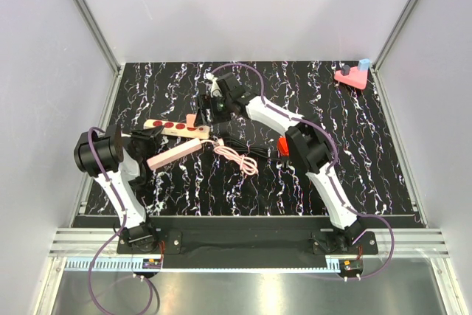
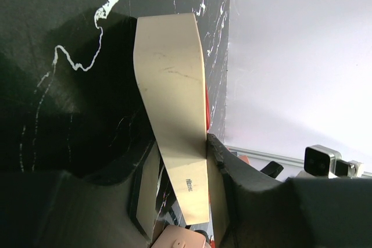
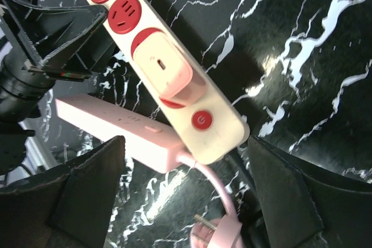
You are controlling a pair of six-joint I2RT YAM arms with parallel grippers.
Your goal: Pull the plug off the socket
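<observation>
One plug (image 3: 168,71) in socket (image 3: 224,137), under spread right gripper (image 3: 186,187), left gripper (image 2: 177,164) clamping socket

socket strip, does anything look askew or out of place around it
Yes. The socket lies at a slant, and its switch end appears to overlap the end of a second, pink power strip, the two forming a V. The plug sits in it, and the left gripper clamps its other end.
</observation>
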